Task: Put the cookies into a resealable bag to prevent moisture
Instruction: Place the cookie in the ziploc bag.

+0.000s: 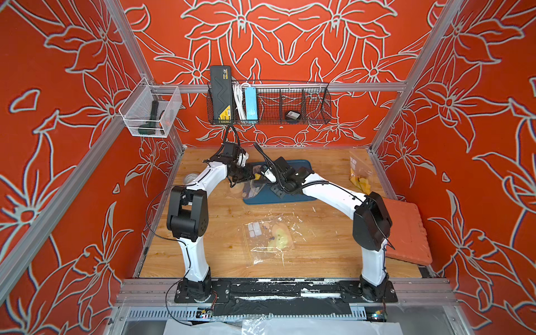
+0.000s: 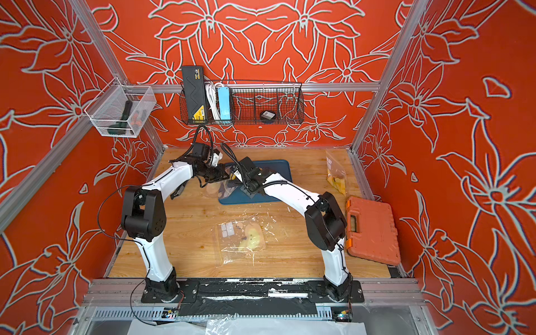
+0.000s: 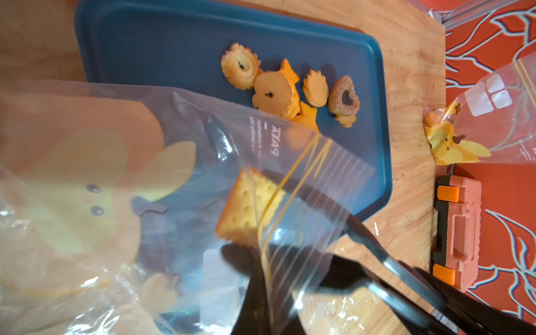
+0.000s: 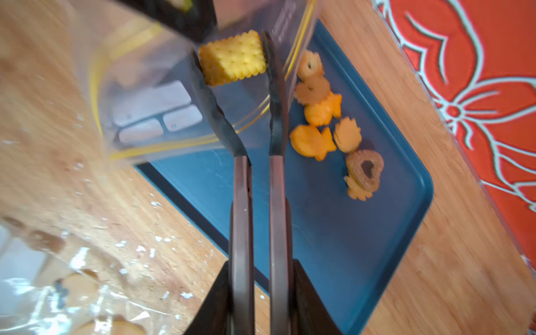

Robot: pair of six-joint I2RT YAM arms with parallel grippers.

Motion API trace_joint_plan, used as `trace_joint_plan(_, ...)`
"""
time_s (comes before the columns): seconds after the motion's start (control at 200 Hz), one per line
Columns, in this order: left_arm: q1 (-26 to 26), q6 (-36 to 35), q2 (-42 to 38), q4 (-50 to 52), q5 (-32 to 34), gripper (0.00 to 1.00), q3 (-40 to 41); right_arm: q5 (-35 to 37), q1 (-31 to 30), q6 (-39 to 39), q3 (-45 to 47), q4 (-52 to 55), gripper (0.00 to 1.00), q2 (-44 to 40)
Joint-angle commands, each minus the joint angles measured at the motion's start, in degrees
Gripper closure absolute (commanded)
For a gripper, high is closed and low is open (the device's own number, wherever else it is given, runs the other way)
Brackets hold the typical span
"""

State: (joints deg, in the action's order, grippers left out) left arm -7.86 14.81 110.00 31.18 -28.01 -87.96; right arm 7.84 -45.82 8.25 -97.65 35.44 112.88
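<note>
While left gripper, fully closed, is pinching bag at rim, right gripper is clamping tongs; cookie at tips is sitting just inside bag mouth.

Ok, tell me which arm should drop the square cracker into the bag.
Right. The right gripper holds the tongs pinching the square cracker at the open mouth of the bag; the left gripper is clamped on it, holding it up.
</note>
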Motion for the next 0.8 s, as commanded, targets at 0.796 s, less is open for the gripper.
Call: trace_joint_plan(0.796, 1.4, 1.7, 1.1, 3.3, 8.4, 1.00, -2.8, -6.9, -0.3, -4.6, 11.7, -4.5, 0.54, -15.5)
